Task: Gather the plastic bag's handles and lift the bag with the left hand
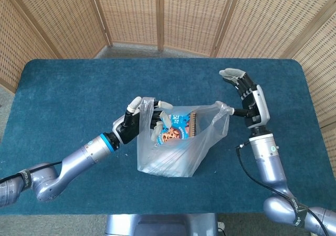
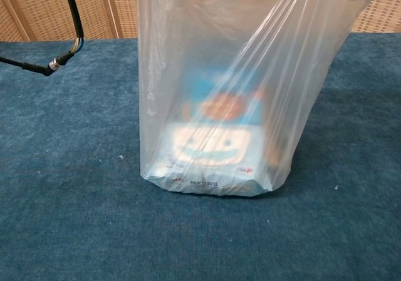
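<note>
**Plastic bag: handles apart, one in each hand**

Plastic bag [image 1: 170,146] stands upright on the blue table [image 1: 63,89], near the table's middle and toward its front edge. I take the bag as my landmark for all positions below. Its base rests on the cloth in the chest view, so I judge the lift not yet begun. A printed box [image 1: 176,128] stands inside it, leaning toward the bag's right wall.

Key relation: the two handles lie on opposite sides of the bag's mouth, along a line running left to right. The left handle [image 1: 147,105] sits at the bag's upper left corner; the right handle [image 1: 224,110] is drawn out beyond the upper right corner. To gather them, one must cross the mouth to the other.

Left hand [image 1: 144,121]: positioned at the bag's left rim, palm toward the mouth, fingers curled over the left handle and reaching into the opening. I read it as gripping that handle. Its forearm approaches low from the bag's left front.

Right hand [image 1: 247,96]: positioned just right of the bag, raised, wrist upright. It has the right handle hooked over its thumb, pulling the film taut, while the upper fingers spread away from the bag.

The left hand is nearer the mouth. I judge the coming move to be passing the right handle across to it.
</note>
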### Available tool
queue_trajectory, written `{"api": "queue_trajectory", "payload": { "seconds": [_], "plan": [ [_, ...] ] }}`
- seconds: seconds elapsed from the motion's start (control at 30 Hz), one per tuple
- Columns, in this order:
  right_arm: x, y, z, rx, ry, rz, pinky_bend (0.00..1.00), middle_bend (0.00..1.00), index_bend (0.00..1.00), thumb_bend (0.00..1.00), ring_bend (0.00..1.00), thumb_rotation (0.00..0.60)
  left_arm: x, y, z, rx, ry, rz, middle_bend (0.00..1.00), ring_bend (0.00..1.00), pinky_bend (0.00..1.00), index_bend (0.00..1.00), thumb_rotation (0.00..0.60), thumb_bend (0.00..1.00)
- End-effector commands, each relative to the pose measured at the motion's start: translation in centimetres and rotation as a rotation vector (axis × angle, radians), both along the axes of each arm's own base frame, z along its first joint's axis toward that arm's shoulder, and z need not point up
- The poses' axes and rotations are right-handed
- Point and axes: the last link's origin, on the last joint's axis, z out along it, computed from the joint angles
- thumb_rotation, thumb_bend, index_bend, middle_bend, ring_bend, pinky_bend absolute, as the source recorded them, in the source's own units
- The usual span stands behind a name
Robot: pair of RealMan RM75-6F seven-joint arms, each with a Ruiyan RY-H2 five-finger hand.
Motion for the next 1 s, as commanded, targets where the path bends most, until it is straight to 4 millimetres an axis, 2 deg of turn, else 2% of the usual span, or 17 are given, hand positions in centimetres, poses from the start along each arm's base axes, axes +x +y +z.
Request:
{"api": "queue_trajectory", "payload": {
  "seconds": [0.03, 0.27, 0.9, 1.0],
  "plan": [
    [0.4, 0.0, 0.0, 0.012, -0.006, 0.005, 0.15, 0.29, 0.27, 0.06, 0.22, 0.600, 0.3, 0.0, -0.1, 0.005, -0.001, -0.001, 0.50, 0.61, 0.66, 0.28, 0.000, 0.18],
    [1.0, 0.1, 0.0, 0.020, -0.016, 0.008, 0.15, 0.29, 0.27, 0.06, 0.22, 0.600, 1.0, 0.3, -0.4, 0.030, 0.015, -0.011, 0.50, 0.58, 0.61, 0.28, 0.000, 0.17],
    [1.6, 0.2, -0.2, 0.034, -0.030, -0.004, 0.13, 0.29, 0.27, 0.06, 0.21, 0.600, 3.3, 0.8, -2.0, 0.039, 0.031, -0.041, 0.50, 0.55, 0.60, 0.28, 0.000, 0.17],
    [1.5, 0.4, -0.2, 0.028, -0.027, -0.006, 0.13, 0.29, 0.27, 0.06, 0.21, 0.600, 3.5, 0.8, -2.2, 0.048, 0.039, -0.045, 0.50, 0.52, 0.56, 0.28, 0.000, 0.17]
  ]
}}
